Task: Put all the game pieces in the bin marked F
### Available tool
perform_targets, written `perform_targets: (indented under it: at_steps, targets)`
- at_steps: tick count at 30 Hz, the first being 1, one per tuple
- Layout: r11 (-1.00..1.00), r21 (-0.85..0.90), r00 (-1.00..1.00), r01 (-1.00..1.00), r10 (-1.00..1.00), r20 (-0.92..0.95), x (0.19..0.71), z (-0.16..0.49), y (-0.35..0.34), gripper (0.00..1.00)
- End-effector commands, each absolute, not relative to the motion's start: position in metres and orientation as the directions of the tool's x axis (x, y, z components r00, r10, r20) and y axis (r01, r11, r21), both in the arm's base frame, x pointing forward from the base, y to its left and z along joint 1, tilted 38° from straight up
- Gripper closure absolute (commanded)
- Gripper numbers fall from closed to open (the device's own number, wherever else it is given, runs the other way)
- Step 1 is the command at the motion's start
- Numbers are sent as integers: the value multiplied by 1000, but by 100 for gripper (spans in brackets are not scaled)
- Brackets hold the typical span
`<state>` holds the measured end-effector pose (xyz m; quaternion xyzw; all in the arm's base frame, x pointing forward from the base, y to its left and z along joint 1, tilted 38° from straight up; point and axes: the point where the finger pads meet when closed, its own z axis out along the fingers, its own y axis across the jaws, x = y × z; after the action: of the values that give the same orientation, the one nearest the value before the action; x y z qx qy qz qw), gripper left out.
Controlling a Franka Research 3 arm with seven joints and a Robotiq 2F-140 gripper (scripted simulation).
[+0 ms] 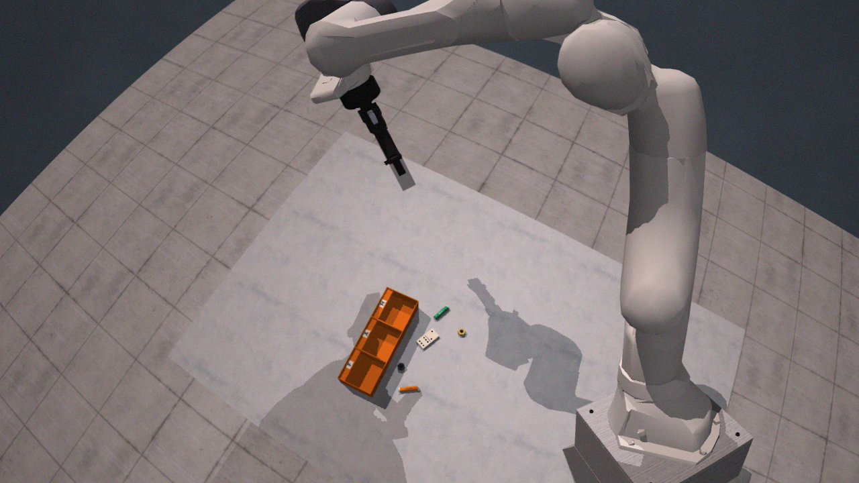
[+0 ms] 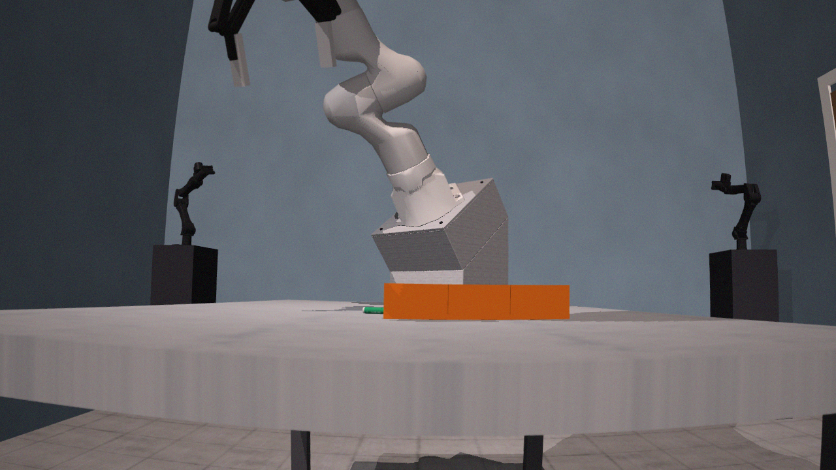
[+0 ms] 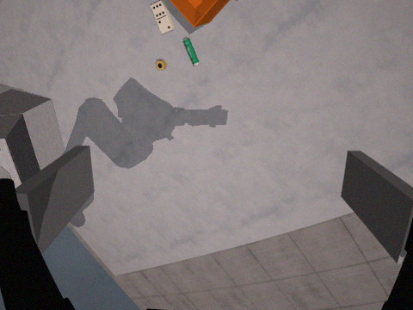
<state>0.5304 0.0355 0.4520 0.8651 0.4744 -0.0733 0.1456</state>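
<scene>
Currently, your gripper [image 1: 394,162] [image 2: 281,76] [image 3: 218,171] is hovering wide open and holding nothing, well apart from the orange bins [image 1: 378,343] [image 2: 476,301] [image 3: 209,14], while the domino [image 1: 427,339] [image 3: 162,17] is lying just beside them, between them and the yellow ring-like piece [image 1: 461,329] [image 3: 165,65].

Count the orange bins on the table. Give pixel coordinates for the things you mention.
3, in one row: the first bin [image 1: 400,313] [image 2: 415,301] [image 3: 209,16] nearest the green cylinder [image 1: 441,312] [image 2: 373,310] [image 3: 191,52], the middle bin [image 1: 382,341] [image 2: 479,301], the last bin [image 1: 364,375] [image 2: 539,301] nearest the orange cylinder [image 1: 409,389].

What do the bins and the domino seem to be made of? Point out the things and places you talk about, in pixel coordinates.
The bins [image 1: 364,384] [image 2: 476,301] [image 3: 209,16] look like matte orange plastic: evenly coloured, thin walls. The domino [image 1: 427,339] [image 3: 162,17] is perhaps smooth plastic, cream with dark dots; bone-like material is possible.
</scene>
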Motion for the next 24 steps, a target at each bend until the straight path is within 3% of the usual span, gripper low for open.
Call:
perform_targets:
  at_steps: [1,2,3,15,24]
  targets:
    - [-507,182,539,842,799,-265,530,452,35,0]
    - [-507,182,539,842,799,-265,530,452,35,0]
    - [-507,182,539,842,799,-265,535,446,33,95]
    - [-507,182,539,842,799,-265,587,366,2,95]
    - [-585,246,633,773,737,-238,567,350,21,95]
